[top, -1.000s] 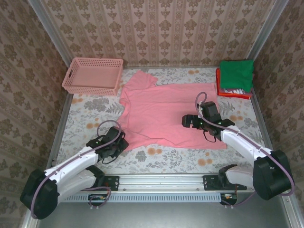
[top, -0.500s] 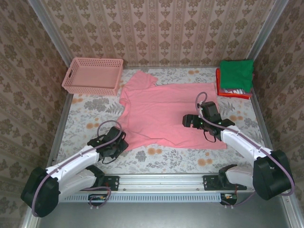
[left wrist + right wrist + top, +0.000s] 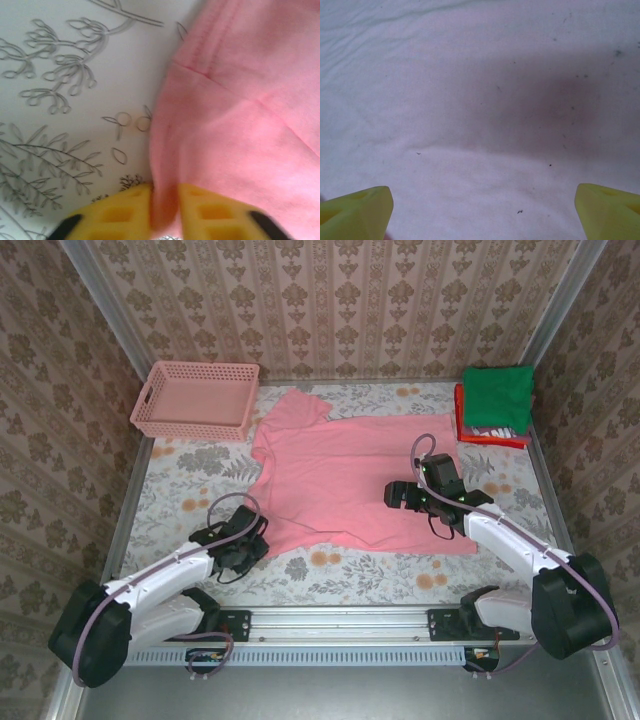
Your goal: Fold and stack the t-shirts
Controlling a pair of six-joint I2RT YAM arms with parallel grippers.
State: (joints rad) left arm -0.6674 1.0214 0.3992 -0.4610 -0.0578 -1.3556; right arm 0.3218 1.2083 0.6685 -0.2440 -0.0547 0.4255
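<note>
Top external, salmon-pink shirt (image 3: pixel 350 475) spread flat, seemingly unfolded

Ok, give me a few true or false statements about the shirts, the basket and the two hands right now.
The left hand is shut on the edge of the pink shirt. True.
The right hand is shut. False: its jaws stand wide open over the pink shirt.
The green shirt lies in the basket. False: it tops the folded stack at the far right corner.
The pink shirt lies spread out, unfolded. True.
</note>
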